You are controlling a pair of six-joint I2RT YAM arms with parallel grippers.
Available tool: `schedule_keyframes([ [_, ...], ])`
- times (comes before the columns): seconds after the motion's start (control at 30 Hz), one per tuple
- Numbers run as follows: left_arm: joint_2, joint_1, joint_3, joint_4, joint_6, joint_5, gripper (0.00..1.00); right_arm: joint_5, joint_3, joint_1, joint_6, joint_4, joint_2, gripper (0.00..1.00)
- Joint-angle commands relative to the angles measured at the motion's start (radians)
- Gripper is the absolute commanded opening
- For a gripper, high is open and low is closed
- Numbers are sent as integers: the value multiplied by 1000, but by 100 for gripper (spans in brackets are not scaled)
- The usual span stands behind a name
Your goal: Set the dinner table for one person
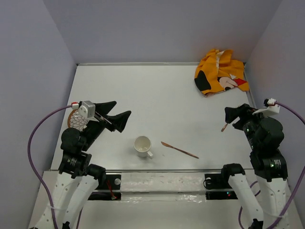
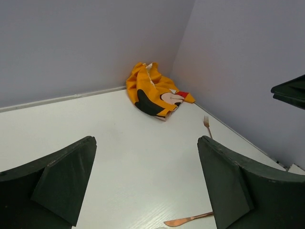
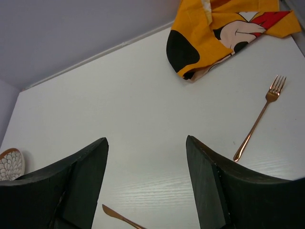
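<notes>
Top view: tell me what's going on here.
The left gripper and right gripper are both open and hold nothing. On the table, a mug and a knife sit front-centre. A fork lies near the right edge, a dish sits partly hidden at the left edge, and a cloth is bunched in the far right corner.

This looks like a robotics lab test cell rather than a home. The white desk (image 1: pixel 157 95) is boxed in along its left, far and right edges by plain lilac-grey walls (image 1: pixel 162 28) that meet in bare corners. Two machines stand bolted at the near edge on white bases, the left arm (image 1: pixel 76 143) and the right arm (image 1: pixel 267 143), each with a purple cable (image 1: pixel 33 138) looping from its wrist. A glossy strip (image 1: pixel 162 181) runs along the near edge between the bases. The household things are few and scattered: a cloth (image 1: pixel 220 72) in the far right corner, a mug (image 1: pixel 142 146), knife (image 1: pixel 179 150), fork (image 3: pixel 257 121) and a small dish (image 1: pixel 77 120) at the left edge
</notes>
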Motion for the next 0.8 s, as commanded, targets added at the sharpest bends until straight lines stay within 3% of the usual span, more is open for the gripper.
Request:
schedule_keyframes([
  [0.0, 10, 7, 33, 23, 17, 25, 99, 56, 29, -6, -6, 5, 42, 71],
  [0.23, 9, 7, 27, 38, 8, 42, 99, 123, 8, -6, 50, 65, 162, 57],
  [0.43, 9, 7, 21, 46, -2, 51, 99, 235, -80, -6, 133, 266, 283, 39],
  [0.53, 4, 6, 20, 43, -3, 48, 99, 263, -95, -6, 161, 378, 406, 36],
  [0.7, -5, -11, 23, 31, 4, 33, 99, 350, -81, -6, 178, 547, 651, 22],
  [0.77, -5, -17, 24, 28, 6, 26, 99, 346, -60, -6, 184, 605, 722, 23],
])
